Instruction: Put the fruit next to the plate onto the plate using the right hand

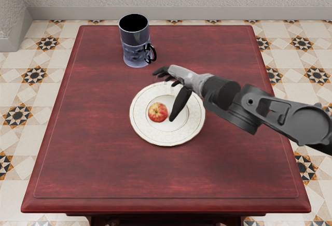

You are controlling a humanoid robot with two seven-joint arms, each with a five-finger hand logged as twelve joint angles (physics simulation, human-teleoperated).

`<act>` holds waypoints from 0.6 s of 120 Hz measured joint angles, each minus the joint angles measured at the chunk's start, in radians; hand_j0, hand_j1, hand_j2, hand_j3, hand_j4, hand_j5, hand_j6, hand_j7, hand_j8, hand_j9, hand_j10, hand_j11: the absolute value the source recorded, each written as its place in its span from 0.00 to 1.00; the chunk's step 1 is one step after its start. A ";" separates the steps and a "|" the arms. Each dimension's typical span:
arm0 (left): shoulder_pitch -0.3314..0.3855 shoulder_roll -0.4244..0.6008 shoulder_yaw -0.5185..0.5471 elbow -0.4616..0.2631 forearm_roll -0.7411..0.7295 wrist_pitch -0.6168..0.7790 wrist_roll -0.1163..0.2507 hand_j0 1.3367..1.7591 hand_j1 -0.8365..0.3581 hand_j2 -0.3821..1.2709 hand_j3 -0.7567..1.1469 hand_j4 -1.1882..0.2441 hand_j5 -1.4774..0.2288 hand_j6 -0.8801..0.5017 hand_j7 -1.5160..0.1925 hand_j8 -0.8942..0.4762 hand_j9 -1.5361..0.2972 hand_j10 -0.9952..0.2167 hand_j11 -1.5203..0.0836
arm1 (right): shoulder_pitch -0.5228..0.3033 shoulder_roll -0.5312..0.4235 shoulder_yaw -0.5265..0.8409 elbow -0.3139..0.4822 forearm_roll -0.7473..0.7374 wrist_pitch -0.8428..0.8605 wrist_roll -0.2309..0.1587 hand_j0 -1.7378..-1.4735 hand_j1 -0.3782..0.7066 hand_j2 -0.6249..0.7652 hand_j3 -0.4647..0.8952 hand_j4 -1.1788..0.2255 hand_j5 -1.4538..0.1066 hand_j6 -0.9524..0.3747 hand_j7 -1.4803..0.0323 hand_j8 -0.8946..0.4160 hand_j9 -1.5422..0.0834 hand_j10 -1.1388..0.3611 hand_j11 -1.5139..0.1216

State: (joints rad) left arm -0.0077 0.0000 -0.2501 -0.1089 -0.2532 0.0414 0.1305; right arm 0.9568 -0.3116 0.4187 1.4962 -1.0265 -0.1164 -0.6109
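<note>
A red and yellow apple (157, 112) lies in the middle of the white plate (155, 135) at the table's centre. My right hand (171, 88) hovers over the plate's far right part, its arm coming in from the right edge. Its fingers are spread and hold nothing; the thumb (178, 105) points down toward the plate just right of the apple, apart from it. The left arm does not show.
A dark glass mug (136, 40) with a handle stands at the table's far side, left of my hand. The dark red table (93, 148) sits on a patterned tile floor, with a wall beyond its far edge.
</note>
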 joint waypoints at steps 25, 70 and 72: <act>0.000 0.000 0.000 0.000 0.000 0.000 0.000 0.76 0.99 0.23 0.40 0.83 0.87 0.64 0.89 0.65 0.84 0.82 0.95 | 0.076 -0.127 0.050 0.082 0.331 0.090 0.000 0.30 0.09 0.48 0.34 0.80 0.86 0.69 0.91 0.65 0.88 0.71 0.86; 0.000 0.000 0.000 0.000 0.000 0.000 0.000 0.76 0.99 0.23 0.40 0.83 0.87 0.64 0.89 0.65 0.84 0.82 0.95 | -0.133 -0.693 0.197 0.104 1.359 0.703 0.000 0.30 0.04 0.45 0.34 0.83 0.92 0.71 0.97 0.68 0.94 0.75 0.92; 0.000 0.000 0.000 0.000 0.000 0.000 0.000 0.76 0.99 0.23 0.40 0.83 0.87 0.64 0.89 0.65 0.84 0.82 0.95 | -0.143 -0.709 0.192 0.098 1.377 0.707 0.000 0.30 0.04 0.45 0.34 0.83 0.92 0.71 0.97 0.68 0.94 0.75 0.92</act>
State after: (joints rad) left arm -0.0077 0.0000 -0.2502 -0.1090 -0.2531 0.0413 0.1310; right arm 0.8139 -1.0204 0.6106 1.5946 0.3509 0.5906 -0.6109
